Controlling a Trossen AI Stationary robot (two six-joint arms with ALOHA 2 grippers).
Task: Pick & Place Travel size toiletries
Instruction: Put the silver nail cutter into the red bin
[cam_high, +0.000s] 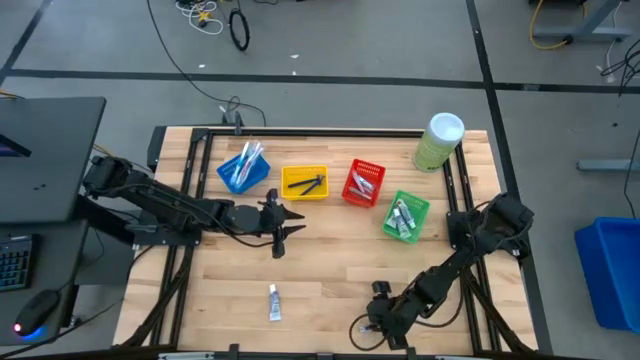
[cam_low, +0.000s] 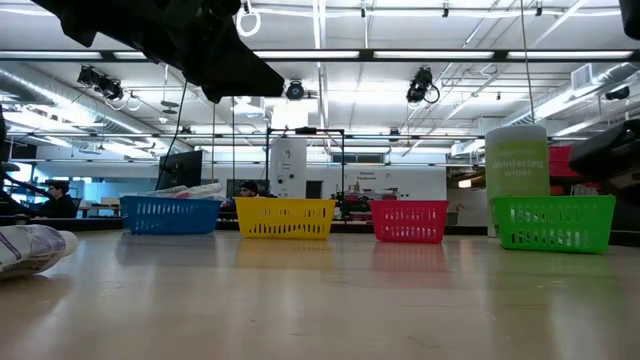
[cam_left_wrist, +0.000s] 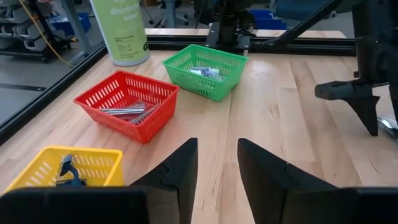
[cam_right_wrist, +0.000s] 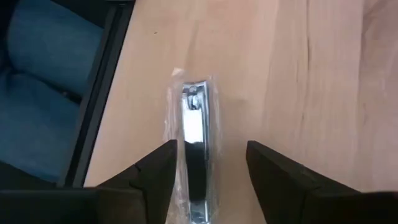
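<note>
The right gripper (cam_high: 368, 330) sits low at the near edge of the table (cam_high: 330, 265), right of centre, its jaws spread on either side of a wrapped nail clipper (cam_right_wrist: 194, 134) lying flat on the wood, not yet pinched. A small white tube (cam_high: 273, 301) lies loose on the near left. The left gripper (cam_high: 290, 222) hovers mid-table just in front of the yellow bin (cam_high: 304, 181), jaws spread and empty. Blue (cam_high: 243, 170), red (cam_high: 363, 183) and green (cam_high: 405, 217) bins hold other toiletries.
</note>
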